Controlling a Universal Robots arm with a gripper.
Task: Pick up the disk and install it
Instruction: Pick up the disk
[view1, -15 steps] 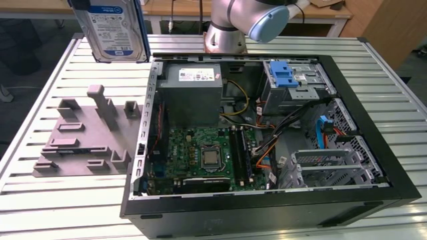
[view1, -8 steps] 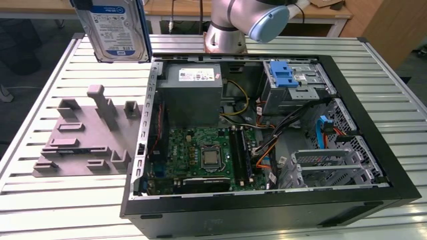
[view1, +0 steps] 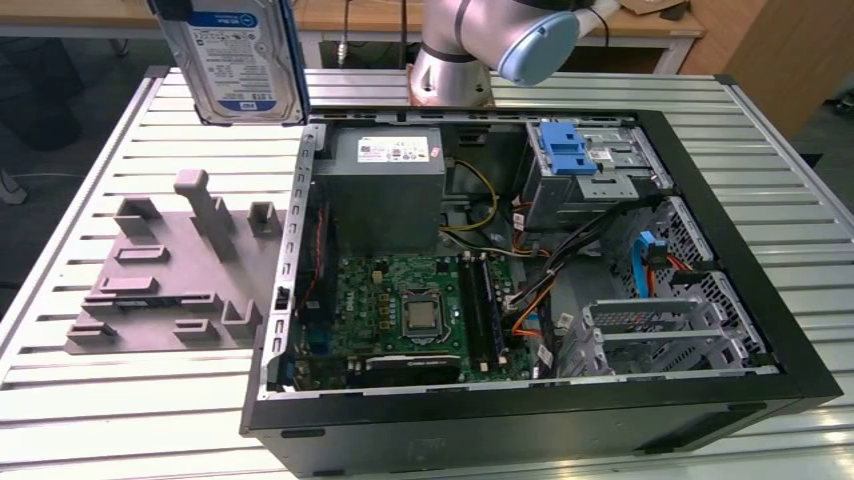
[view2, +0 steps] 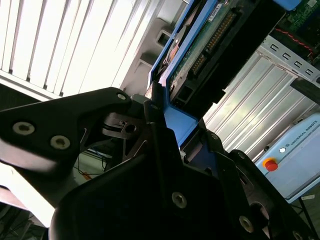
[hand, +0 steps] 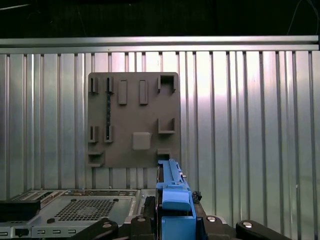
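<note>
In the exterior view the disk (view1: 238, 60) gets chopped off by the top edge, and the arm (view1: 454, 50) is cut at that same edge. In the second wrist view the gripper (view2: 167, 115) covers the disk's near end, and its far end runs out of frame. In the first wrist view the computer case (hand: 85, 210) is clipped by the edge, and the disk sits edge-on, label hidden.

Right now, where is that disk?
The disk is held upright in the pincer at the exterior view's top left, raised near the grey holder plate, beside the open computer case.
</note>
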